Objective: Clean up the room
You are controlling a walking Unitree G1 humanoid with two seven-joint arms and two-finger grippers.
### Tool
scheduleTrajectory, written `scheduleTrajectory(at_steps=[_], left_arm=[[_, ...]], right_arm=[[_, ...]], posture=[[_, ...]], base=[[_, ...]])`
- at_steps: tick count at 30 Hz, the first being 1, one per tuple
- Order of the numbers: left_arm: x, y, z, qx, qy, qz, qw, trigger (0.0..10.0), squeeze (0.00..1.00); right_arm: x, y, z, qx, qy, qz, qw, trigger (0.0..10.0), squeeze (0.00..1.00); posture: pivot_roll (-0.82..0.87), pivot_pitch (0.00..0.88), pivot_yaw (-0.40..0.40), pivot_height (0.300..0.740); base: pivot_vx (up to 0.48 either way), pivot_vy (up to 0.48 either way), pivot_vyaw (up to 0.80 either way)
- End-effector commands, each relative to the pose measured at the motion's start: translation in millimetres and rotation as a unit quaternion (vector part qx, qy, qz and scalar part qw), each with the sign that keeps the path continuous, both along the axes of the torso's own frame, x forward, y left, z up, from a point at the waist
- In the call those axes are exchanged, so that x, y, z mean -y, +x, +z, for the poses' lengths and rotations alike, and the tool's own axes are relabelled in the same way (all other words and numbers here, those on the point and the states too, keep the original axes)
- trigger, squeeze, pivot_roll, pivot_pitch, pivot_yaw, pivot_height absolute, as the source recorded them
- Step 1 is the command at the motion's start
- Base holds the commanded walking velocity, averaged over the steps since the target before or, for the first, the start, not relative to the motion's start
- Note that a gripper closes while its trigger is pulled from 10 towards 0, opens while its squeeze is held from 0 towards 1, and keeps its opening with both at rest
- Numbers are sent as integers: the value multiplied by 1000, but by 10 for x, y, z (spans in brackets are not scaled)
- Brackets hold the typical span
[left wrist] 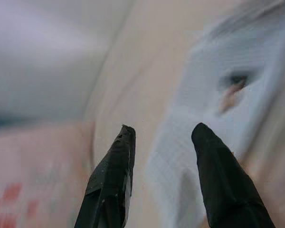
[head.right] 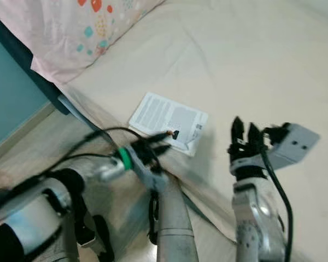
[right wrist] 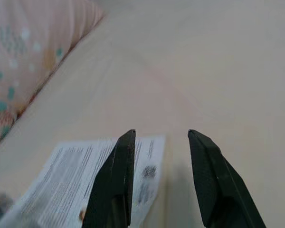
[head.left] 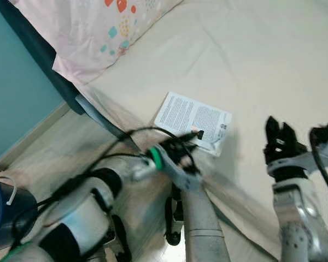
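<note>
A white book, back cover up, lies flat on the beige bed sheet, close to the bed's near edge and roughly at the centre of the head view. From the book, a pale pink pillow with coloured spots lies toward 11 o'clock, well apart from it, at the upper left of the bed. The left hand reaches in from 7 o'clock and its black fingertips sit right at the book's near edge, over the small dark mark printed there; motion blur hides whether they touch the book. In the left wrist view the two fingers stand narrowly apart with nothing between them, and the white book is a blur just beyond. The right hand hovers above the sheet at about 4 o'clock from the book, near it but apart, fingers pointing up the bed. The right wrist view shows its fingers parted by a moderate gap, empty, with the book's corner below them. Wooden floor and a teal wall lie at the left beside the bed.
</note>
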State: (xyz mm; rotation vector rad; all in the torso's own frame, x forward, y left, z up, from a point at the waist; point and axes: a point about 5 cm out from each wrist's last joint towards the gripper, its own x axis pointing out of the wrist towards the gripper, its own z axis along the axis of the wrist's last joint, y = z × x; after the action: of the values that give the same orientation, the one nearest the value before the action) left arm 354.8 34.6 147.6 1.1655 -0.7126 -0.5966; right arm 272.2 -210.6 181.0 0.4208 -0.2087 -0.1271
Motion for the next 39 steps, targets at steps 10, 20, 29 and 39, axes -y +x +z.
scheduleTrajectory(at_steps=[10, 20, 29, 39], left_arm=[[-608, 10, 534, -148, -404, 107, 896, 10000, 0], [-1138, -319, 617, -180, -462, 137, 858, 10000, 0], [-1275, -379, 756, -199, -462, 152, 851, 10000, 0], [-1273, -492, 828, -221, -455, 162, 847, 10000, 0]], right_arm=[[184, 304, -595, -159, -130, -10, 979, 10000, 0], [335, 453, -780, -233, -229, -73, 942, 10000, 0], [248, 320, -1159, -304, -184, -25, 934, 10000, 0], [27, 361, -1384, -328, -71, 35, 941, 10000, 0]], posture=[[-95, 270, 8, 595], [-25, 277, -26, 595], [-18, 280, -18, 595], [12, 292, -12, 595]], base=[[0, 0, 0], [0, 0, 0], [0, 0, 0], [0, 0, 0]])
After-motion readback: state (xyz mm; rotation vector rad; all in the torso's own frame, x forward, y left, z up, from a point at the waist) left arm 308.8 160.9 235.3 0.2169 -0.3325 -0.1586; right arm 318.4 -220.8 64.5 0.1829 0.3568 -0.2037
